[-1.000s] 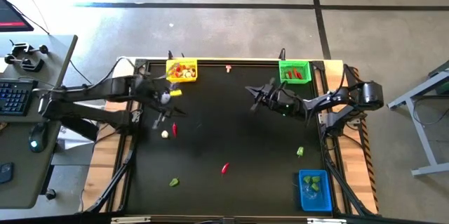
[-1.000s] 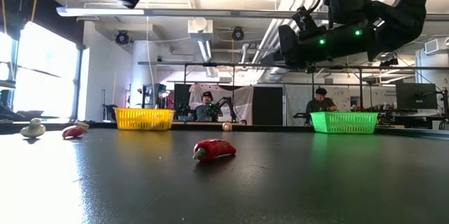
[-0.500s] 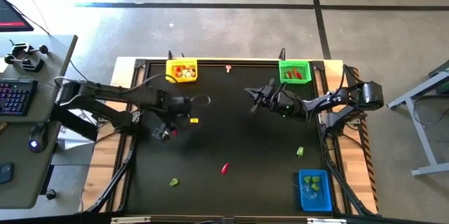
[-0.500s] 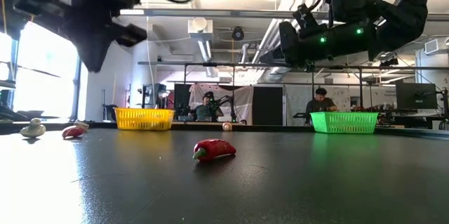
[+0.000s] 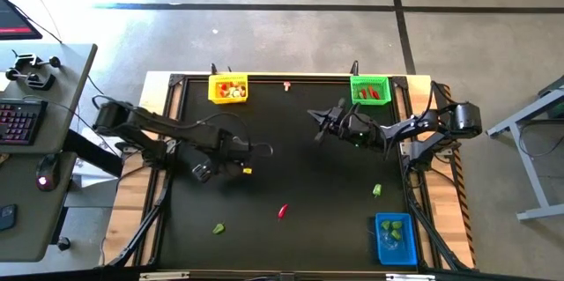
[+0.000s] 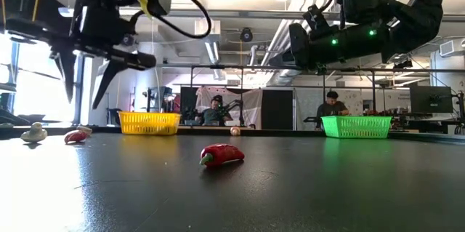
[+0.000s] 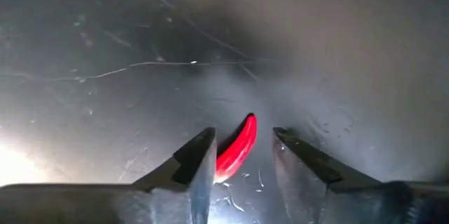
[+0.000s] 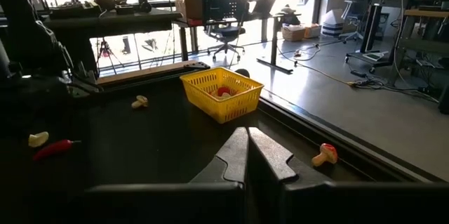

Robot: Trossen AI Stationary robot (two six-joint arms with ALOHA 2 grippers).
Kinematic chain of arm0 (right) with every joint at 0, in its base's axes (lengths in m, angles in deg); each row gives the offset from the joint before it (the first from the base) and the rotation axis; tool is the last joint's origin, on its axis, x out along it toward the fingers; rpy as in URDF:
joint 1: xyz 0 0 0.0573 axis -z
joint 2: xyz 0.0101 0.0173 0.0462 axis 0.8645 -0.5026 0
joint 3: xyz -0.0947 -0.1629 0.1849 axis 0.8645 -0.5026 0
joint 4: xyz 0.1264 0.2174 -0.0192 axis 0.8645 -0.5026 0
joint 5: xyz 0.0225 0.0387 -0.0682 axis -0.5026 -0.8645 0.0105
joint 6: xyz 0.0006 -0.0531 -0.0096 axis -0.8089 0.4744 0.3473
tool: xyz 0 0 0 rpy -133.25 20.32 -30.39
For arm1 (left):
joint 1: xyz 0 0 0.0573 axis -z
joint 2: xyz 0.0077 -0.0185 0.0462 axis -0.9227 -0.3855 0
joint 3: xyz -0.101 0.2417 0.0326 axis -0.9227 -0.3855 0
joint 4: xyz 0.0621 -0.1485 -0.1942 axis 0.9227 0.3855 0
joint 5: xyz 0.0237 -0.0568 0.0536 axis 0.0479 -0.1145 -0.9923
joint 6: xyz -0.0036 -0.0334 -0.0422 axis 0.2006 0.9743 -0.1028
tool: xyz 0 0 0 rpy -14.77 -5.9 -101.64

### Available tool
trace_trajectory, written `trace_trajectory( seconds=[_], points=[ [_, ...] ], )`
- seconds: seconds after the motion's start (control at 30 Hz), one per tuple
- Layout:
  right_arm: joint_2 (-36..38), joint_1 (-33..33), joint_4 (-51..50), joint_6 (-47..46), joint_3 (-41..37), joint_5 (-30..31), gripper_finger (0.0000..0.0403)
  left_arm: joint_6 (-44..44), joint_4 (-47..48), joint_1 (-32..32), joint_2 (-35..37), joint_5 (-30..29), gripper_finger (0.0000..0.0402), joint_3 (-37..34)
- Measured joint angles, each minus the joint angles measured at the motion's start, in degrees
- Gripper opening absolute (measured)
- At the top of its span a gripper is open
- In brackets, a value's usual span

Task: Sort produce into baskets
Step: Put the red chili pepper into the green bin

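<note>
Left tool [image 7: 242,157] wide, hanging over a red chilli [image 7: 236,150].
The chilli lies lengthwise between its fingers; right tool [image 8: 248,155], closed empty, waits far off.

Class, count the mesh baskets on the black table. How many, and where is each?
3. Yellow basket: far edge, left arm's side. Green basket: far edge, right arm's side. Blue basket: near corner, right arm's side. None seems hidden.

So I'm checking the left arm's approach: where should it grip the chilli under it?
Across the middle of the curved chilli, from straight above. It lies flat, centred lengthwise between the open left gripper fingers, so they close on its narrow sides.
</note>
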Motion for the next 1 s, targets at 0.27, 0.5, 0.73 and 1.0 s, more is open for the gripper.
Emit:
trace_trajectory(
  seconds=[0.27,0.5,0.73,1.0],
  points=[
    [0.0,0.0,-0.3,1.1,0.0,-0.1,0.0,-3.0,-5.9,0.3,-0.5,0.2,0.014,-5.7],
    [0.0,0.0,-0.4,1.3,0.0,-0.2,0.0,-6.7,-22.2,3.7,-0.5,1.6,0.014,-6.0],
    [0.0,0.0,-0.5,1.4,0.0,-0.3,0.0,-8.7,-37.4,7.2,-4.5,1.9,0.014,-5.2],
    [0.0,0.3,-1.3,-1.6,0.0,-1.1,0.0,-6.2,-39.7,13.7,-13.6,0.1,0.014,2.9]
  ],
)
